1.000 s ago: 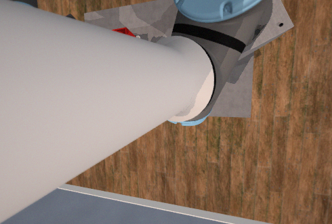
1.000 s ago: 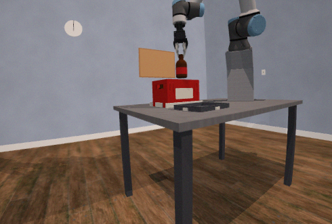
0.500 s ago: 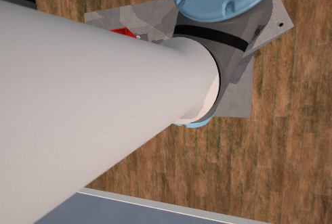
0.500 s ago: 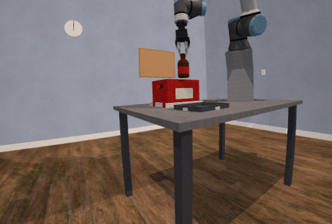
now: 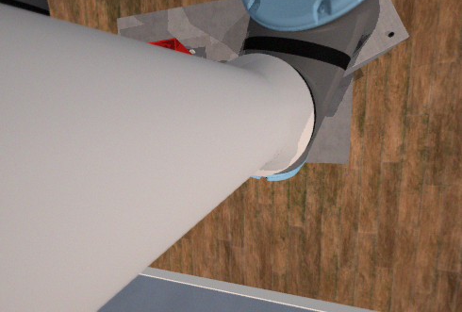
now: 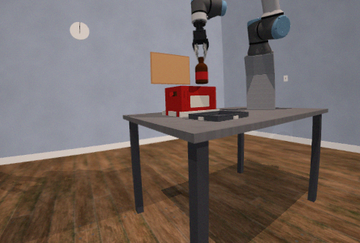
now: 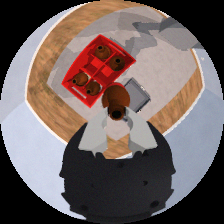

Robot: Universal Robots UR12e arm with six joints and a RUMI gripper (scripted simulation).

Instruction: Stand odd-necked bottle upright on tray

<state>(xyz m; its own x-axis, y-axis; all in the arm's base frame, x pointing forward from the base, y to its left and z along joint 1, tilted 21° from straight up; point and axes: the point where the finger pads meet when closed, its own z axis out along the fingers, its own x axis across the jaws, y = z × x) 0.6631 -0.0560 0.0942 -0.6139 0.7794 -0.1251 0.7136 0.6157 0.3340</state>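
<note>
Bottle (image 6: 201, 73) hangs upright in the air above the red crate (image 6: 189, 100), and your gripper (image 6: 200, 51) pinches it by the neck. You see four bottles in the crate, with the dark tray (image 6: 219, 114) just beside the crate on the table (image 6: 228, 125).

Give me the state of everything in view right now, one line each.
gripper: shut on the bottle's neck
bottle: upright, lifted clear above the crate
crate: on the table, four bottles inside, other cells vacant
tray: flat on the table, nothing on it
</note>
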